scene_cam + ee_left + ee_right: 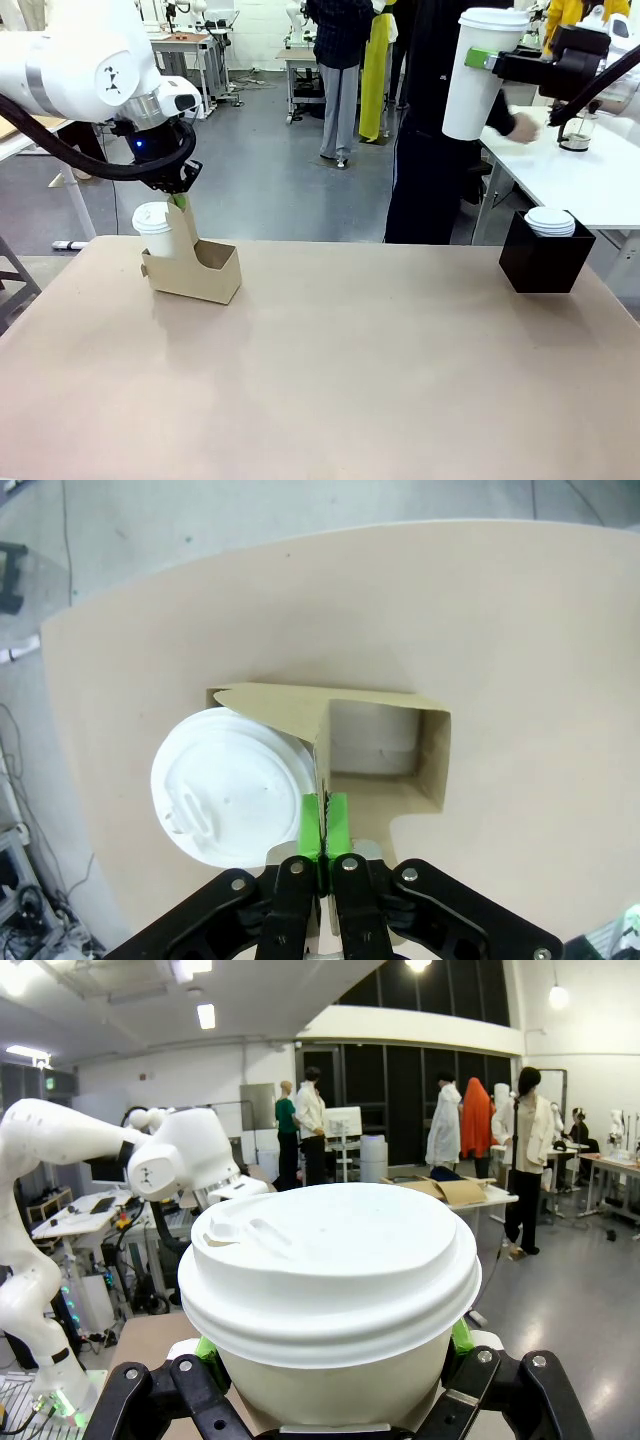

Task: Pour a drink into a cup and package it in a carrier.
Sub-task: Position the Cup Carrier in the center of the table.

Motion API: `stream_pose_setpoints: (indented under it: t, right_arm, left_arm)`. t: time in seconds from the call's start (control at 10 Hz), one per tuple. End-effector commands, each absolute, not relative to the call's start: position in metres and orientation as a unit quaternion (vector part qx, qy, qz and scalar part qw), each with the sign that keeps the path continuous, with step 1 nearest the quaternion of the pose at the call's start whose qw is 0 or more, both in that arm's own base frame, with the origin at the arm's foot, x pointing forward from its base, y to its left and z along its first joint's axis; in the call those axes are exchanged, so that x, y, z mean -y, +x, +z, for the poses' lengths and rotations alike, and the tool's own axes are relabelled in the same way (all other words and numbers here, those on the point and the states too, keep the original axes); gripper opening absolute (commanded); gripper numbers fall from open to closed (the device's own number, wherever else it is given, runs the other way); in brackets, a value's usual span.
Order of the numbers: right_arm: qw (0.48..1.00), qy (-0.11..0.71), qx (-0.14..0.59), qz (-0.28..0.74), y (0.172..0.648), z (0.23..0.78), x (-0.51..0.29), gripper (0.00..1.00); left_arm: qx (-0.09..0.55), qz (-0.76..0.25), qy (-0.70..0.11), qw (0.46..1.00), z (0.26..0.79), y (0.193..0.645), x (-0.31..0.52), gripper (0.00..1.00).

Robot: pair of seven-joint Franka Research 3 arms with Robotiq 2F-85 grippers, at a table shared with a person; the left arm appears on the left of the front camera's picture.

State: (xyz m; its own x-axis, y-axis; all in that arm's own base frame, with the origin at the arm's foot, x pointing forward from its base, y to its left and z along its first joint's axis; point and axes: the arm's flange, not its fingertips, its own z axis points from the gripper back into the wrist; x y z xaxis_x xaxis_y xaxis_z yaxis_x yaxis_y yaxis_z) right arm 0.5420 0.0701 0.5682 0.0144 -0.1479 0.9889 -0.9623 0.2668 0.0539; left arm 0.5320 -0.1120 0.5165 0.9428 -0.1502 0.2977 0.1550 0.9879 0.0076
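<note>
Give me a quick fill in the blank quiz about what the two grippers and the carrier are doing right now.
1. The left gripper is shut on the centre panel of the carrier, which holds ____ lidded cup.
2. The right gripper holds the raised cup, which is topped with a white ____.
3. The spare lids sit in a ____ box.

Missing words: one; lid; black.

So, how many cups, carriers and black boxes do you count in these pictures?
Carrier: 1
Cups: 2, the left cup and the right cup
Black box: 1
Total: 4
</note>
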Motion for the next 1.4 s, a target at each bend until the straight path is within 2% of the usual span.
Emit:
stream_pose_setpoints:
  t: [0.0,0.3,0.6,1.0,1.3]
  right_arm:
    - [0.534,0.466,0.593,0.382,0.541,0.573,-0.071,0.91]
    - [0.534,0.466,0.593,0.382,0.541,0.573,-0.071,0.91]
    - [0.534,0.466,0.593,0.382,0.541,0.573,-0.071,0.91]
    - [0.534,0.466,0.593,0.382,0.541,0.573,-0.071,0.91]
    - [0.534,0.466,0.593,0.382,0.541,0.573,-0.071,0.91]
  left_arm:
    - [0.181,-0.064,-0.029,0.981,0.552,0.496,0.119,0.02]
    - [0.204,-0.025,-0.032,0.978,0.601,0.44,0.163,0.02]
    - [0.21,-0.005,-0.036,0.977,0.615,0.378,0.243,0.02]
    - [0.21,0.012,-0.036,0.977,0.579,0.329,0.341,0.02]
    - [0.189,0.019,-0.03,0.981,0.546,0.333,0.388,0.02]
